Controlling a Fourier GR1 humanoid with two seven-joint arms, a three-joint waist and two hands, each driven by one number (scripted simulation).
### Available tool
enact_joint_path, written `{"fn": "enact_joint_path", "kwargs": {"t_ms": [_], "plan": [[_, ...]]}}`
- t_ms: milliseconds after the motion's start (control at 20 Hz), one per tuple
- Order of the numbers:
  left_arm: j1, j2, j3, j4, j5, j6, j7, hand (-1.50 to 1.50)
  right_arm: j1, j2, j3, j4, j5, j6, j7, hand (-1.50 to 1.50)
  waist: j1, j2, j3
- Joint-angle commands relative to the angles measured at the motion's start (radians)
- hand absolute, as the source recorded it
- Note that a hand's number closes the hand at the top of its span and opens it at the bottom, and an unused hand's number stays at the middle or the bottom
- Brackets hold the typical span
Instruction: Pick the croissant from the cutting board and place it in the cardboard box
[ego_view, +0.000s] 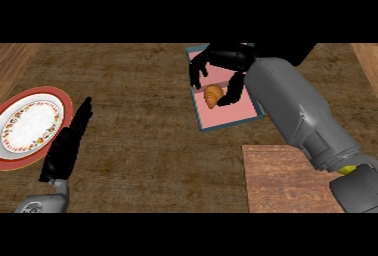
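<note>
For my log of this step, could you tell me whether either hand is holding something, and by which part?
The right hand hangs over the croissant in the box, fingers spread either side; no closed hold shows. The left hand holds nothing.

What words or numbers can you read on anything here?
None: no words or numbers show.
The plate has only a coloured rim pattern.
The box, the croissant and the cutting board carry no writing.
</note>
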Motion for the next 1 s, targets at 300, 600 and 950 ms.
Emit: {"fn": "enact_joint_path", "kwargs": {"t_ms": [300,600,950], "plan": [[0.006,-0.013,0.002,0.018,0.008,-0.005,-0.018,0.00,-0.013,0.094,-0.138,0.152,-0.132,0.092,-0.051,-1.50,0.006,0.010,0.000],[-0.013,0.009,0.015,-0.013,0.022,-0.025,0.007,0.00,-0.103,0.029,-0.319,0.201,-0.316,0.253,0.060,-1.50,0.009,0.010,0.001],[0.010,-0.008,-0.022,-0.036,-0.014,-0.010,-0.013,0.00,-0.097,-0.062,-0.450,0.263,-0.446,0.284,0.183,-1.50,0.046,0.028,0.002]]}}
